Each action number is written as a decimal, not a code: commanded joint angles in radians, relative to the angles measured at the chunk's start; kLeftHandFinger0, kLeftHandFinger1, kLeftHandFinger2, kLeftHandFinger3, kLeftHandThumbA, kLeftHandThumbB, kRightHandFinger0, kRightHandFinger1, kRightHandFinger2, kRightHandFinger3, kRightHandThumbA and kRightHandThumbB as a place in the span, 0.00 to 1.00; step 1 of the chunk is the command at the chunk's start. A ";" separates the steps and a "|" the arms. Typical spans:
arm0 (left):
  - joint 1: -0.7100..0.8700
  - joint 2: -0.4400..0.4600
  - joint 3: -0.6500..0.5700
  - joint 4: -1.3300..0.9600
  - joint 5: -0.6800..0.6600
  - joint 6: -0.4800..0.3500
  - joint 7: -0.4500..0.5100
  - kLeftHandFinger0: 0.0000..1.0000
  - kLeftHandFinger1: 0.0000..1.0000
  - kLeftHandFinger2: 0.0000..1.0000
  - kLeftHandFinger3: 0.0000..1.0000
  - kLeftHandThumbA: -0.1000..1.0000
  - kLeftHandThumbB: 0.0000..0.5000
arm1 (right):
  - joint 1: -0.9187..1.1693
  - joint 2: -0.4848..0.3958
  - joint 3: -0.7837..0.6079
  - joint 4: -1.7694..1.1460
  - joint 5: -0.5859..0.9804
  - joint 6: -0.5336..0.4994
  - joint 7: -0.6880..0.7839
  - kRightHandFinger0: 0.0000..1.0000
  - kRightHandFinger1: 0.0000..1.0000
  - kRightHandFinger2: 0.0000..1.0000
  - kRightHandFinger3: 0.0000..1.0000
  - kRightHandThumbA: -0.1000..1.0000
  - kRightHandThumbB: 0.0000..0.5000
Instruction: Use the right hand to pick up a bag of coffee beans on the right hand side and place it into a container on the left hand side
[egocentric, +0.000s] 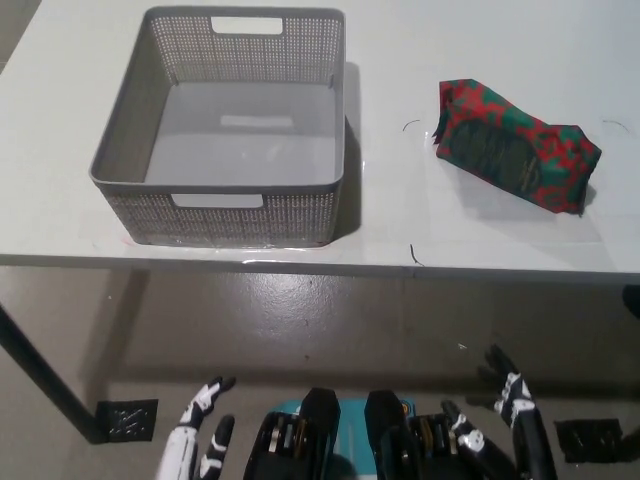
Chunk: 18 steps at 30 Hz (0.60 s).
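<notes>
Both hands hang low, below the white surface (500, 60) edge — the white left hand (200, 430) at lower left, the black right hand (505, 415) at lower right, fingers spread apart and holding nothing. The red-and-green patterned coffee bag (515, 146) lies on its side on the right — well apart from the empty grey perforated plastic basket (130, 130) on the left.

Left hand (200, 435) — white shell with black fingertips; right hand (500, 420) — black, with white patches.
</notes>
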 joint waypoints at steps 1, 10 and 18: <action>-0.001 0.007 0.006 -0.034 -0.020 -0.042 0.001 1.00 1.00 1.00 1.00 1.00 0.51 | -0.045 -0.032 -0.012 -0.100 -0.033 -0.035 0.013 0.72 0.92 0.99 1.00 0.89 1.00; 0.056 0.029 -0.001 -0.037 -0.023 -0.098 -0.003 1.00 1.00 1.00 1.00 1.00 0.73 | -0.158 -0.103 -0.062 -0.311 -0.065 0.082 0.035 0.94 1.00 1.00 1.00 0.93 1.00; 0.115 0.051 0.012 -0.043 -0.030 -0.121 0.001 1.00 1.00 1.00 1.00 1.00 0.96 | -0.357 -0.169 -0.084 -0.420 -0.147 0.293 0.096 1.00 1.00 1.00 1.00 1.00 1.00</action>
